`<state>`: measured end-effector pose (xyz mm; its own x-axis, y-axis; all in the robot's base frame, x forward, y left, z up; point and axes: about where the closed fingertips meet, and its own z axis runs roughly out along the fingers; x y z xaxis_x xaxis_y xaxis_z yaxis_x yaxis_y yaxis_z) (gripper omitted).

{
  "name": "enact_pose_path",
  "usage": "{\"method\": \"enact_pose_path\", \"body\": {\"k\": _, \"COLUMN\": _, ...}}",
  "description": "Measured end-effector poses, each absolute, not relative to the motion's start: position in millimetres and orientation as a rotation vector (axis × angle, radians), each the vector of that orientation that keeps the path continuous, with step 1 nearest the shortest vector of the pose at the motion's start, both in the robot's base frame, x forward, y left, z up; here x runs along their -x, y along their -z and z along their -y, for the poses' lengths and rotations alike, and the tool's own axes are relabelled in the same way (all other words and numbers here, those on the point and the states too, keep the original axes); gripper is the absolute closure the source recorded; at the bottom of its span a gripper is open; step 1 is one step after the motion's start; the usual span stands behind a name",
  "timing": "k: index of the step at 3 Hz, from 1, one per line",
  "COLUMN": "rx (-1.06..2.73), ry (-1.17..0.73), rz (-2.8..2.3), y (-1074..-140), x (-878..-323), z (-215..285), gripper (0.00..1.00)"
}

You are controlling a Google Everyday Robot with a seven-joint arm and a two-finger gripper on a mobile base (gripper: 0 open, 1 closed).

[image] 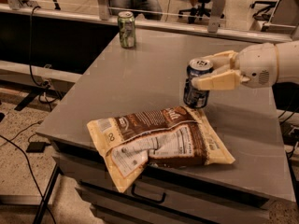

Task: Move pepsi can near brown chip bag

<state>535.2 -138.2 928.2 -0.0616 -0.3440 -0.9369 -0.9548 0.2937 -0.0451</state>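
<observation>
the pepsi can (195, 91) is pinched, slightly tilted, between the 2 cream fingers of the gripper (201, 73), just beside the far edge of the brown chip bag (159, 141). whether its base touches the grey table (140, 78) i cannot tell. the placing step looks to be in hand: set it upright, then release. the arm reaches in level from the right.

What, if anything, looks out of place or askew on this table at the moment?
The brown chip bag lies crumpled and askew, its near corner hanging over the table's front edge. The gripper is shut on the pepsi can, which leans slightly, just behind the bag. The green can stands upright.
</observation>
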Motion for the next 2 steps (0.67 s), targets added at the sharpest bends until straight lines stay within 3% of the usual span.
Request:
{"method": "enact_pose_path", "body": {"k": 1, "rx": 1.26, "ry": -0.832, "rz": -1.591, "y": -917, "x": -524, "z": 122, "gripper": 0.85}}
{"method": "enact_pose_path", "body": {"k": 2, "rx": 1.259, "ry": -0.87, "rz": -1.559, "y": -911, "x": -517, "z": 108, "gripper": 0.53}}
